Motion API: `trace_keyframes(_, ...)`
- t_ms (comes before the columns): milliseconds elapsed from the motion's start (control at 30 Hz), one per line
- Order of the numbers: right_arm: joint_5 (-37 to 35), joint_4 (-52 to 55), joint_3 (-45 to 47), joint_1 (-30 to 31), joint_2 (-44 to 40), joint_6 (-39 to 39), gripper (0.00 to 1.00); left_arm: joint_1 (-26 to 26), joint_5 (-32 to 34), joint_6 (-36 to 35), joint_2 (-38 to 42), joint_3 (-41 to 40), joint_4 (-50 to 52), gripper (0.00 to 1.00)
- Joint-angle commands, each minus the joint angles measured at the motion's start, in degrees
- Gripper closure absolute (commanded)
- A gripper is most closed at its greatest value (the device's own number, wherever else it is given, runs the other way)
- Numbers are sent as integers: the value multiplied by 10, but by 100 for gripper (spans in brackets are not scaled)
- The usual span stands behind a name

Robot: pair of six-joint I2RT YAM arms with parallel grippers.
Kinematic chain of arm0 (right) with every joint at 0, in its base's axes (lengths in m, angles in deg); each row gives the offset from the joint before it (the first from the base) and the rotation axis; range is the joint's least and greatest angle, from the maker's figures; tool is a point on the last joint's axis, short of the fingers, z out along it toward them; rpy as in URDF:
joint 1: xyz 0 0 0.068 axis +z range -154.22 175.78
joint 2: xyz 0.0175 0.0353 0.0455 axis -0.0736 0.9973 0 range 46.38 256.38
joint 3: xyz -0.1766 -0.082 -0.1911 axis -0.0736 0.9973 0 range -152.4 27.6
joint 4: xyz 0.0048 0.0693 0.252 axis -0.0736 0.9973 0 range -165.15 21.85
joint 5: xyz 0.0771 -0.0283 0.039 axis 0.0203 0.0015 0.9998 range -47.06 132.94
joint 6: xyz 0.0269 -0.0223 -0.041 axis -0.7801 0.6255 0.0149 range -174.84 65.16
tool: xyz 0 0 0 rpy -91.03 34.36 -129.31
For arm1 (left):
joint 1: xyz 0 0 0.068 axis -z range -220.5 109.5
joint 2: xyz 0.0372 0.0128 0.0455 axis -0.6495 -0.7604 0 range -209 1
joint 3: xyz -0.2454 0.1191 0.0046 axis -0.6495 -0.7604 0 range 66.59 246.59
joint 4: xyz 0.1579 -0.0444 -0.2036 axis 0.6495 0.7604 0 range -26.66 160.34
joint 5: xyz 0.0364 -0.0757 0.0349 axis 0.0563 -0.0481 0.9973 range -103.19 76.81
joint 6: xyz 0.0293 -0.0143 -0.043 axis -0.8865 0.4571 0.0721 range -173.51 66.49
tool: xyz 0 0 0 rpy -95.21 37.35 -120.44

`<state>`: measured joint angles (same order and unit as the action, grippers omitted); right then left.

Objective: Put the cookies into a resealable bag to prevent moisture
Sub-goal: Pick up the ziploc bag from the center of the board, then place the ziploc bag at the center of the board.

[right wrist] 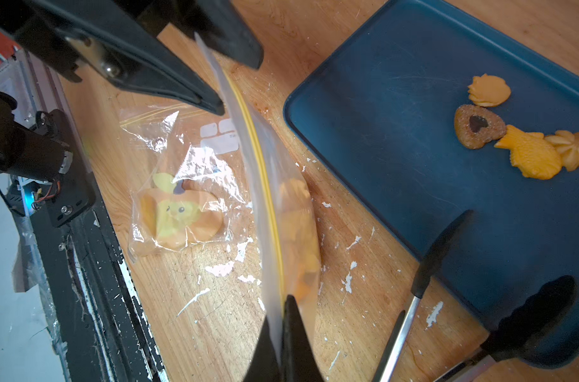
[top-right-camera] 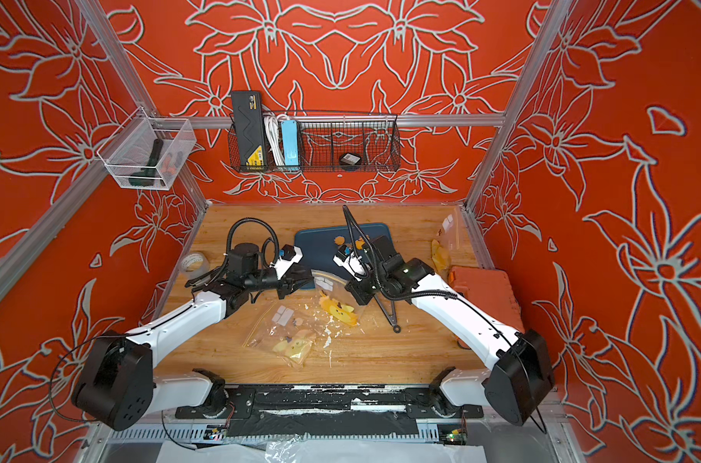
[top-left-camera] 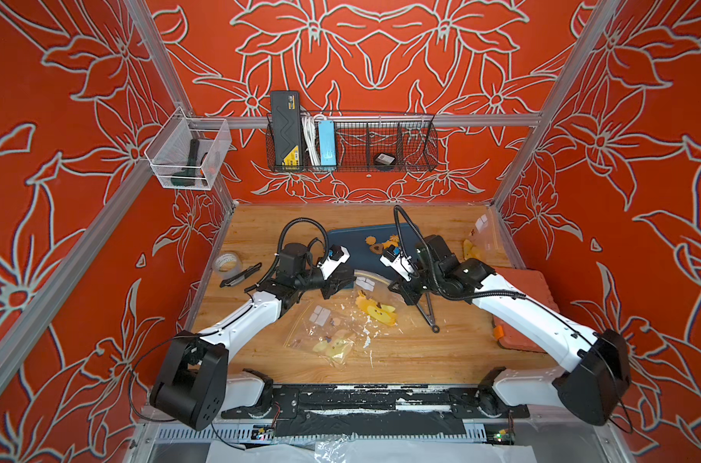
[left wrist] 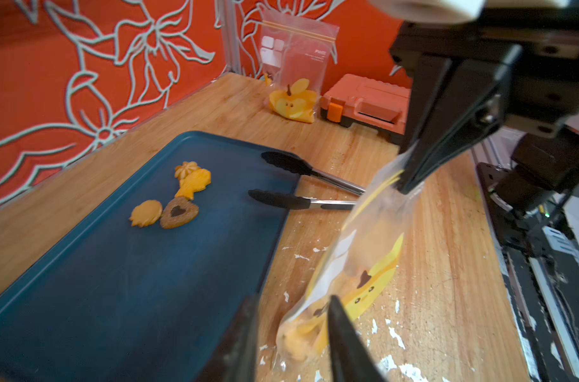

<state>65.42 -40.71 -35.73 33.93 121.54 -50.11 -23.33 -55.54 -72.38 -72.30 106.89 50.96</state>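
Note:
Several cookies (left wrist: 179, 212) lie together on the dark blue tray (left wrist: 83, 281): a flower, a fish, a shell and a brown heart. More cookies (right wrist: 298, 231) sit in the bottom of a clear resealable bag (right wrist: 265, 185) with a yellow zip line and a yellow cartoon print. This bag hangs stretched between my two grippers in front of the tray. My right gripper (right wrist: 283, 301) is shut on one end of the bag's zip edge. My left gripper (left wrist: 293, 299) stands open, its jaws apart on either side of the bag's other end.
A second clear bag (top-left-camera: 329, 340) lies nearer the front edge, and a third (top-left-camera: 475, 240) leans against the right wall. Black-tipped tongs (top-left-camera: 429, 310) lie with their tips on the tray, under my right arm. An orange case (top-left-camera: 521, 296) sits at the right. A tape roll (top-left-camera: 226, 264) and a pen lie at the left.

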Motion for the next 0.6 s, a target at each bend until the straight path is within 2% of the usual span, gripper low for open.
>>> trace_keyframes(0,-35,8,-4,-4,-33,-26,100,-4,101,88,32,-13,-47,0)
trace_keyframes(67,-72,7,-1,-4,-60,-62,100,-4,197,155,39,-10,-50,0)
trace_keyframes(133,-126,18,1,-4,-91,-109,100,-4,298,214,37,11,-11,0)
trace_keyframes(200,-179,57,-16,-4,-110,-138,100,-5,359,265,27,43,47,0)
trace_keyframes(300,-265,131,-60,-7,-127,-166,100,-6,413,333,12,99,148,0)
trace_keyframes(400,-320,197,-116,-34,-115,-171,100,-7,406,384,23,97,169,0)
trace_keyframes(500,-296,211,-147,-103,-93,-165,100,-7,341,383,32,75,159,0)
trace_keyframes(567,-268,207,-161,-144,-73,-160,100,-7,330,390,30,73,175,0)
